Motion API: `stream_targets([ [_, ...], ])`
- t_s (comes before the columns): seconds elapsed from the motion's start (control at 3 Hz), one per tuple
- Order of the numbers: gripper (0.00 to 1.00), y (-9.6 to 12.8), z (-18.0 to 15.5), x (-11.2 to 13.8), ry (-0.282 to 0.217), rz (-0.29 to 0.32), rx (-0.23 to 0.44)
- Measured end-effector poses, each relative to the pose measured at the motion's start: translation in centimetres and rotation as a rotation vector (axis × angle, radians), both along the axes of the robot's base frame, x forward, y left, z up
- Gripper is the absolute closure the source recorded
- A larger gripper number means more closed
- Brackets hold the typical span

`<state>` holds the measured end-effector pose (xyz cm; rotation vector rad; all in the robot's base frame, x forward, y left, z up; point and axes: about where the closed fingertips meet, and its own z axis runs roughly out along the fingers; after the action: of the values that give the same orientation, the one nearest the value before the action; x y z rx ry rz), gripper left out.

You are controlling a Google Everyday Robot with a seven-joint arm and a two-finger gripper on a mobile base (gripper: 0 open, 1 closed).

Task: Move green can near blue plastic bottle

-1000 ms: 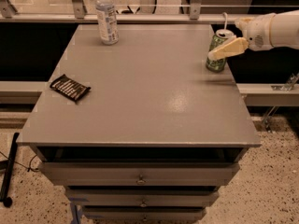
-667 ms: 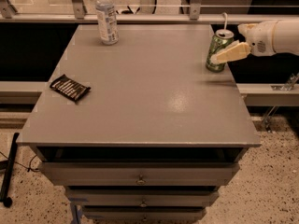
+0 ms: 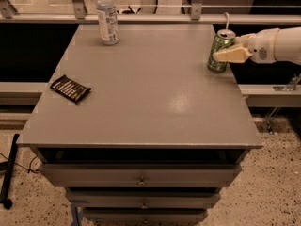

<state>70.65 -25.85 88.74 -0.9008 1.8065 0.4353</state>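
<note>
The green can (image 3: 217,53) stands near the right edge of the grey table (image 3: 150,88), towards the back. My gripper (image 3: 230,55) reaches in from the right on a white arm and sits against the can's right side, partly in front of it. The blue plastic bottle (image 3: 107,18), clear with a white cap and a pale label, stands upright at the back left of the table, far from the can.
A black flat packet (image 3: 70,88) lies near the table's left edge. A rail with posts (image 3: 196,4) runs behind the table. Drawers (image 3: 141,178) sit under the tabletop. The table's right edge is just beside the can.
My gripper has levelled out and moved in closer against the can's right side. The can, the bottle and the packet have stayed in place.
</note>
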Motion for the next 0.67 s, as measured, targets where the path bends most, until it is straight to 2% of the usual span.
stream_targets([
  [0.33, 0.65, 0.6, 0.1, 0.0, 0.004, 0.012, 0.038],
  [0.67, 0.88, 3.2, 1.6, 0.8, -0.024, 0.065, 0.074],
])
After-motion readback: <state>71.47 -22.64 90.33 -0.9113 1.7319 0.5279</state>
